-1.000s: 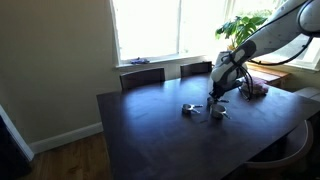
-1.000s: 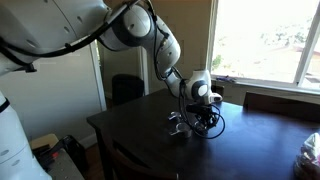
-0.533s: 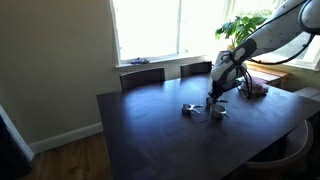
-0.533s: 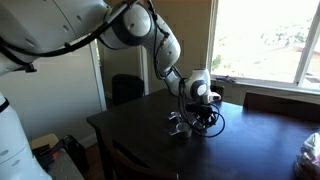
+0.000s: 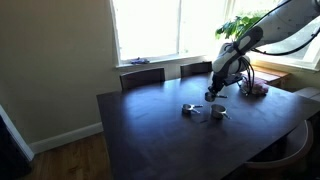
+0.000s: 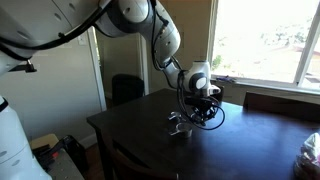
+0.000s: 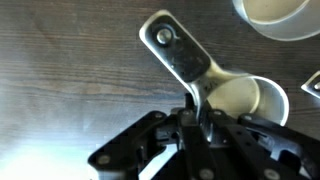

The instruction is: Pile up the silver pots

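In the wrist view my gripper (image 7: 196, 118) is shut on a silver pot (image 7: 238, 97), pinching its rim where the long flat handle (image 7: 172, 48) joins the bowl. A second silver pot (image 7: 275, 14) shows at the top right, and a third silver edge (image 7: 311, 88) sits at the right border. In both exterior views the gripper (image 5: 212, 95) (image 6: 202, 104) hangs a little above the dark table (image 5: 150, 130). Two small silver pots (image 5: 189, 109) (image 5: 218, 114) lie on the table under and beside it. The held pot can be made out under the gripper in the first exterior view.
Two chairs (image 5: 143, 76) stand at the table's far side under the window. A potted plant (image 5: 240, 28) and a pinkish item (image 5: 256, 89) sit behind the arm. A wrapped bundle (image 6: 311, 152) lies at a table corner.
The arm has risen slightly and tilted, lifting the gripper with the pot off the table. The gripper stays shut; the other pots have not moved.
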